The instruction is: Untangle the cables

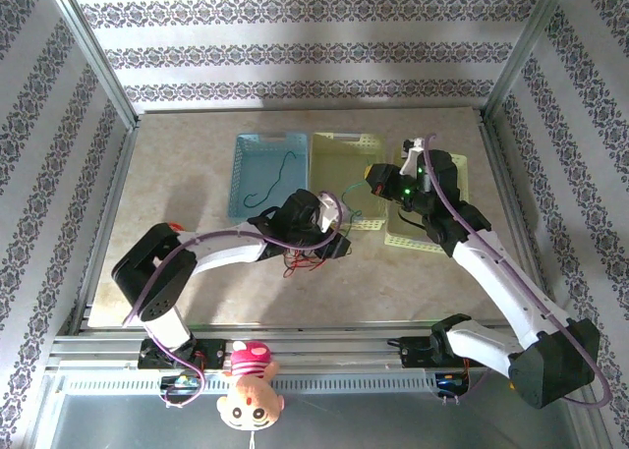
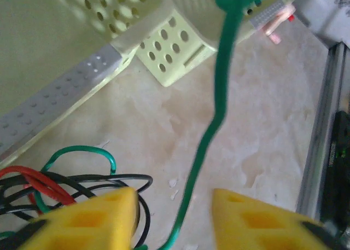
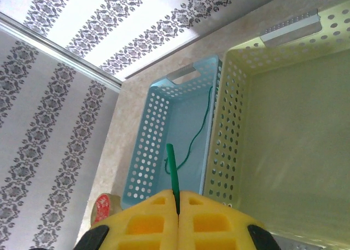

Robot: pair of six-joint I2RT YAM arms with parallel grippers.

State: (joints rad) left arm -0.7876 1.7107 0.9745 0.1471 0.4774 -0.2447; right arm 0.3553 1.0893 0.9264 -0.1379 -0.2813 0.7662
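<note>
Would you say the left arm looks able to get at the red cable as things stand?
Probably yes: the left gripper stands open, and the red cable lies right beside one finger. But the green cable runs between its jaws and might get caught instead.

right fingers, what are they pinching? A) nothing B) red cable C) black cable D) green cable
D: in the right wrist view the right fingers are shut, with the end of a green cable sticking out from between them.
</note>
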